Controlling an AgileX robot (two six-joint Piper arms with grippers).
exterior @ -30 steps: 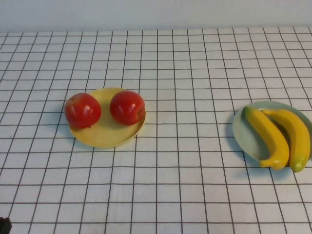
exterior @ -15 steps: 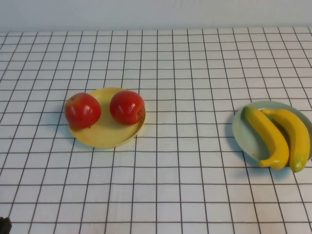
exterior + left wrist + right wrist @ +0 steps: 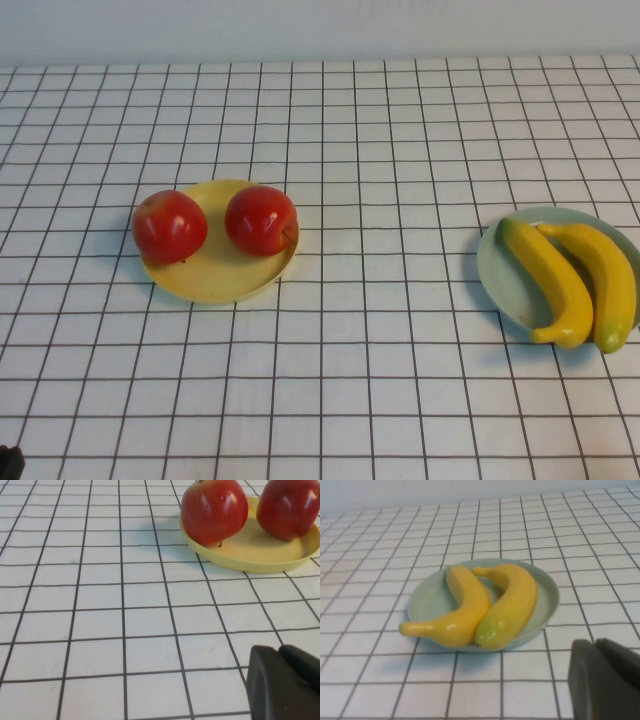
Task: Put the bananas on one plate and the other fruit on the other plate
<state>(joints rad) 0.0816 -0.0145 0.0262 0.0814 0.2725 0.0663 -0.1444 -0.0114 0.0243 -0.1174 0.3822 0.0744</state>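
Observation:
Two red apples (image 3: 170,226) (image 3: 261,220) sit on the pale yellow plate (image 3: 215,280) at the left. Two yellow bananas (image 3: 548,282) (image 3: 605,275) lie side by side on the pale blue-green plate (image 3: 497,275) at the right. My left gripper (image 3: 279,651) is shut and empty, low over the cloth, well short of the apples (image 3: 214,511) and their plate (image 3: 250,555). My right gripper (image 3: 595,643) is shut and empty, short of the bananas (image 3: 465,610) and their plate (image 3: 427,600). In the high view only a dark bit of the left arm (image 3: 8,462) shows.
A white cloth with a black grid (image 3: 380,330) covers the table. A pale wall (image 3: 320,30) runs along the far edge. The two plates stand far apart with bare cloth between them.

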